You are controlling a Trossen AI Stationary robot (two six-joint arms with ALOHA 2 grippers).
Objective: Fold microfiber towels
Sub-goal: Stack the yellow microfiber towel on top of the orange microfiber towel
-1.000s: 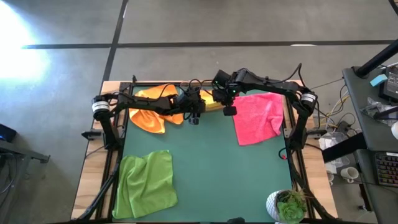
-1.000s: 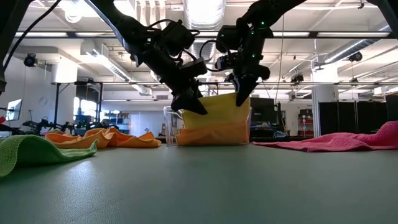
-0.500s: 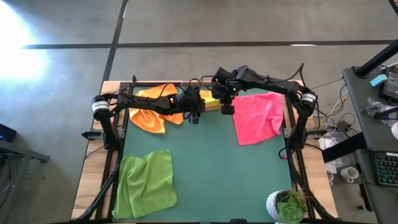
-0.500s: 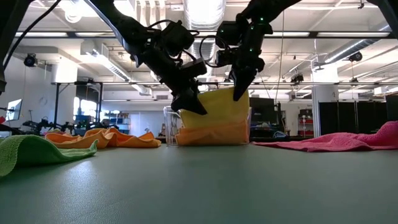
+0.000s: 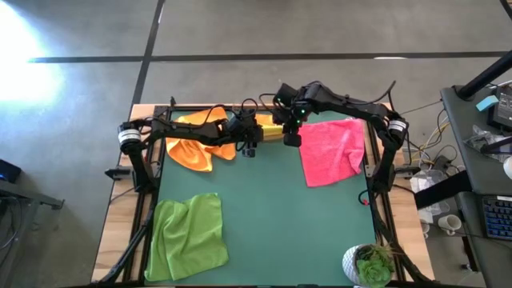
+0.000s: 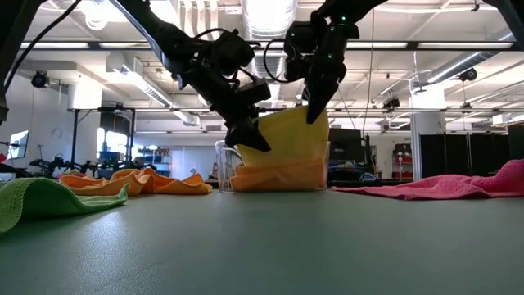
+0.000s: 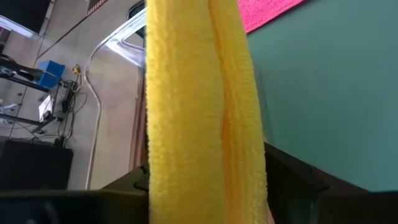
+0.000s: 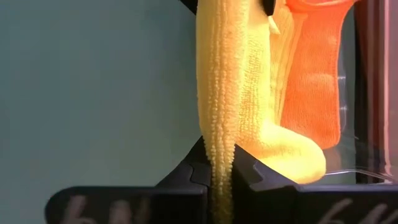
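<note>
No text, label, brand, number or sign can be read in any view, whether on the towels, the arms, the table or the room behind it.

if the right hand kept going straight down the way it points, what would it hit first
Most likely the folded orange microfiber towel in the clear plastic bin, right below. The right hand is shut on the yellow microfiber towel hanging over it. Depth is hard to judge, so the bin's rim could come first.
</note>
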